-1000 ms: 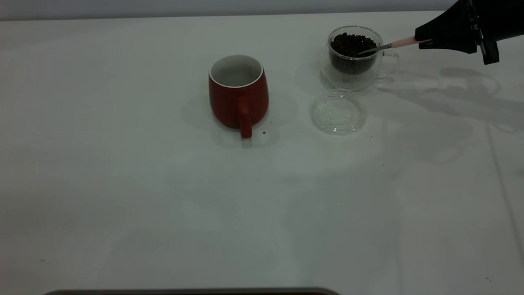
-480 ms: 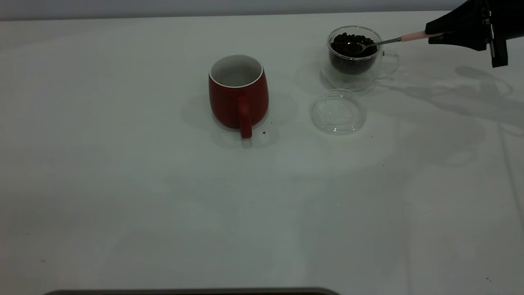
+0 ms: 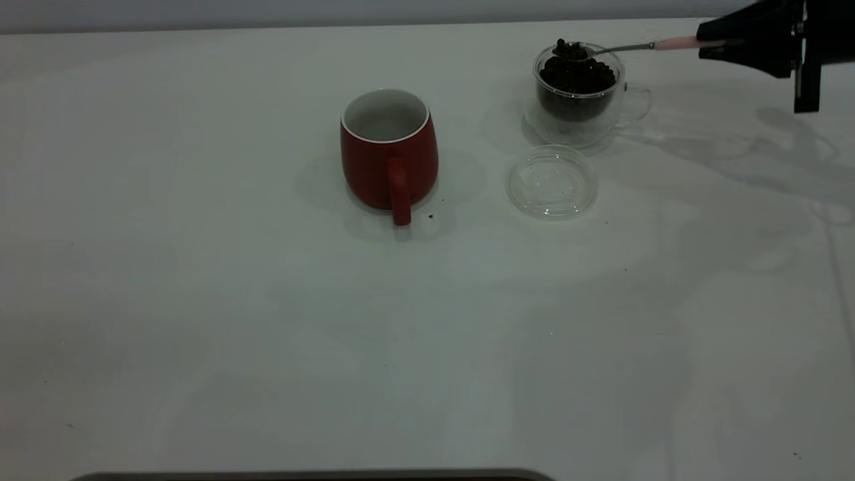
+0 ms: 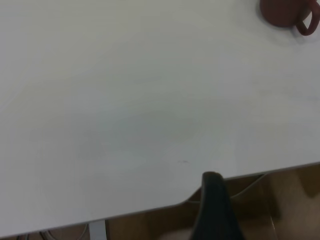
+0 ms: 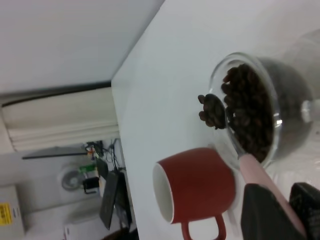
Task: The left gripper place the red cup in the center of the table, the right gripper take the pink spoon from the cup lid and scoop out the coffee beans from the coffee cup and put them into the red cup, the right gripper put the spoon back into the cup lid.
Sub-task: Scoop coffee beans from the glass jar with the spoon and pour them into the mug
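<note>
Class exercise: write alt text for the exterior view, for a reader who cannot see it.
The right end effector holds a pink spoon heaped with coffee beans just above a glass cup. A red mug and a glass lid stand apart on the white table.

Worktop [image 3: 200, 300]: smooth, matt white, faintly smudged, a few dark specks. Red cup [image 3: 389, 160]: glazed ceramic by the look, dark red with a soft sheen outside, plain white inside and at the rim. Coffee cup [image 3: 578, 100]: clear double-walled glass, glossy, with bright glints. Cup lid [image 3: 552, 182]: clear glass too, shiny at the raised rim. Coffee beans [image 3: 576, 73]: dark brown, dull, slightly oily-looking. Pink spoon [image 3: 641, 46]: polished metal bowl and neck, pale pink matt handle. Right gripper [image 3: 715, 45]: matt black, plastic-like, jaws clamped on the handle.
</note>
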You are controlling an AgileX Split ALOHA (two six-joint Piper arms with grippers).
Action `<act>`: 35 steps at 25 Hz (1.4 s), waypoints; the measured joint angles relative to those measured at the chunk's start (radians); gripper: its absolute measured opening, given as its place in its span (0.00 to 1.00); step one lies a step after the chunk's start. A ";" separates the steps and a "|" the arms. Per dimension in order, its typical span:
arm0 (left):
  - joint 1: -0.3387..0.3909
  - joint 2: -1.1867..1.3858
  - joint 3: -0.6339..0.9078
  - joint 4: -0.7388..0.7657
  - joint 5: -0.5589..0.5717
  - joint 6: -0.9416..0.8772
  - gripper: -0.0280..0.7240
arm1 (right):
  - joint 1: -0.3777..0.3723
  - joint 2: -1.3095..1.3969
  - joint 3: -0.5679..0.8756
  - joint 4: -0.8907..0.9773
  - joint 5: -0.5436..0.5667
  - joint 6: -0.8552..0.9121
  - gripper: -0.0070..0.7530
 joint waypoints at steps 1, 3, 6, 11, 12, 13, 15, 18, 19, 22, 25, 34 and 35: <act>0.000 0.000 0.000 0.000 0.000 0.000 0.82 | -0.002 0.010 0.000 0.006 0.000 -0.004 0.16; 0.000 0.000 0.000 0.000 0.000 0.000 0.82 | -0.005 0.023 0.000 0.015 -0.001 -0.015 0.16; 0.000 0.000 0.000 0.000 0.000 0.000 0.82 | -0.011 0.034 0.000 0.033 0.000 -0.037 0.16; 0.000 0.000 0.000 0.000 0.000 0.000 0.82 | -0.029 0.035 -0.001 0.031 0.000 -0.048 0.16; 0.000 0.000 0.000 0.000 0.000 0.000 0.82 | -0.031 0.035 -0.001 0.029 0.000 -0.048 0.16; 0.000 0.000 0.000 0.000 0.000 0.000 0.82 | -0.033 0.035 -0.001 0.026 0.000 -0.048 0.16; 0.000 0.000 0.000 0.000 0.000 0.000 0.82 | -0.034 0.035 -0.001 0.022 0.000 -0.049 0.16; 0.000 0.000 0.000 0.000 0.000 0.000 0.82 | -0.034 0.035 -0.001 0.021 0.000 -0.054 0.16; 0.000 0.000 0.000 0.000 0.000 0.000 0.82 | -0.034 0.035 -0.001 0.020 0.000 -0.055 0.16; 0.000 0.000 0.000 0.000 0.000 0.000 0.82 | -0.034 0.035 -0.001 0.014 0.000 -0.056 0.16; 0.000 0.000 0.000 0.000 0.000 0.000 0.82 | -0.034 0.035 -0.001 0.012 0.000 -0.059 0.16; 0.000 0.000 0.000 0.000 0.000 0.000 0.82 | -0.010 -0.026 -0.001 -0.011 0.000 -0.058 0.16; 0.000 0.000 0.000 0.000 0.000 0.000 0.82 | -0.005 -0.034 -0.001 -0.011 0.002 -0.055 0.16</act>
